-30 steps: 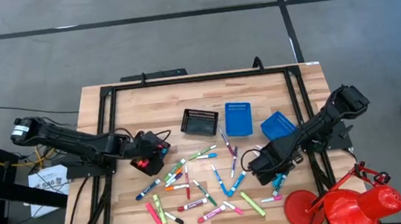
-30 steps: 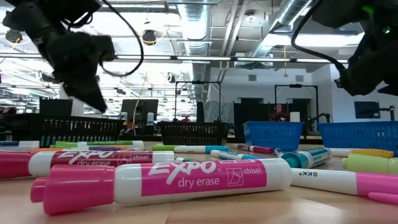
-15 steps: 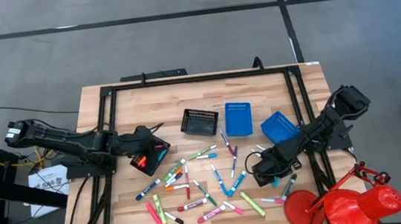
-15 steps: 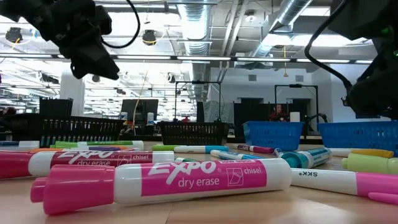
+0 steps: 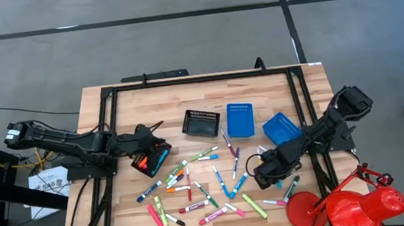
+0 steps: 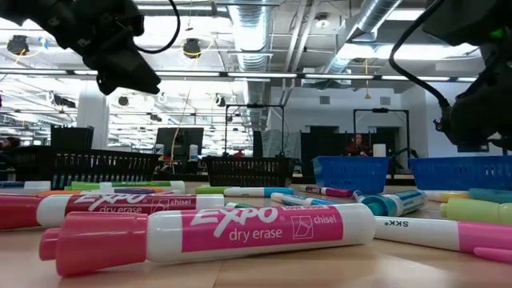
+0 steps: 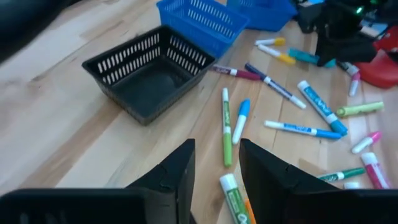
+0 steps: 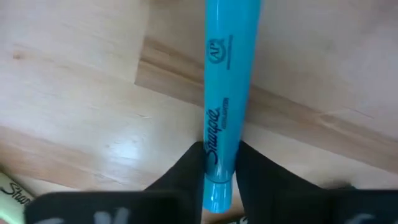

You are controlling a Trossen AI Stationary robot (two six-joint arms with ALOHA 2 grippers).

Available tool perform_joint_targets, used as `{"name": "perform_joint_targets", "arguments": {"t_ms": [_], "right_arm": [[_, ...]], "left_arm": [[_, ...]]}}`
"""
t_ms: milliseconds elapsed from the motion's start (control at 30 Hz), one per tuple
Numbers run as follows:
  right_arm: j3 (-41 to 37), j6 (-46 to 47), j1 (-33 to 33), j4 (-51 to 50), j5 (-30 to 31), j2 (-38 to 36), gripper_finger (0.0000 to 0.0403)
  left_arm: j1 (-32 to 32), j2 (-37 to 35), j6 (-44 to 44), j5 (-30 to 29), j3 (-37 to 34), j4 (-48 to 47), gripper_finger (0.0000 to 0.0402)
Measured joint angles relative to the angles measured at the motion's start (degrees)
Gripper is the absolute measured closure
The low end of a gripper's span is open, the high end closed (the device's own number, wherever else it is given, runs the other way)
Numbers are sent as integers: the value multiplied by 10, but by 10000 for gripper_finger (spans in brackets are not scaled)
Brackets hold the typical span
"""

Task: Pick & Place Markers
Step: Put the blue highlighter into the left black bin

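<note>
Many markers (image 5: 198,185) in pink, green, blue and orange lie scattered on the wooden table's near half, large in the low view (image 6: 208,232). My right gripper (image 5: 262,173) is low at the right of the scatter, shut on a light blue marker (image 8: 227,93). My left gripper (image 5: 152,142) is raised above the scatter's left side and points toward the trays. Its fingers (image 7: 217,152) stand open with nothing between them, above a green marker (image 7: 225,127) on the table. My right gripper pinches the light blue marker between its two fingers close to one end (image 8: 219,168), one finger on each long side. The fingers come from above, pointing down, and lie across the marker. The rest of the marker reaches away from the fingers, over the wood.
A black mesh tray (image 5: 201,123) and two blue mesh trays (image 5: 239,119) (image 5: 279,127) stand behind the markers. A red object (image 5: 355,206) sits at the table's near right corner. A black frame (image 5: 198,79) runs round the table.
My right gripper has come down and a little toward the table's near edge, onto the light blue marker. My left gripper has risen and tipped from pointing down to more level.
</note>
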Motion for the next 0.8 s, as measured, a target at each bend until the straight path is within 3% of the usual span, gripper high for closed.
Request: {"name": "perform_joint_targets", "arguments": {"t_ms": [133, 267, 433, 633, 800], "right_arm": [[32, -24, -2, 12, 14, 1, 351], [69, -72, -7, 6, 50, 1, 332], [107, -187, -38, 24, 167, 1, 331], [111, -402, -94, 195, 324, 3, 342], [111, -647, -139, 420, 358, 34, 333]], "left_arm": [[0, 0, 0, 0, 0, 13, 281], [0, 0, 2, 0, 0, 31, 281], [0, 0, 65, 0, 0, 63, 281], [0, 5, 132, -3, 0, 119, 281], [0, 16, 149, 7, 0, 142, 282]]}}
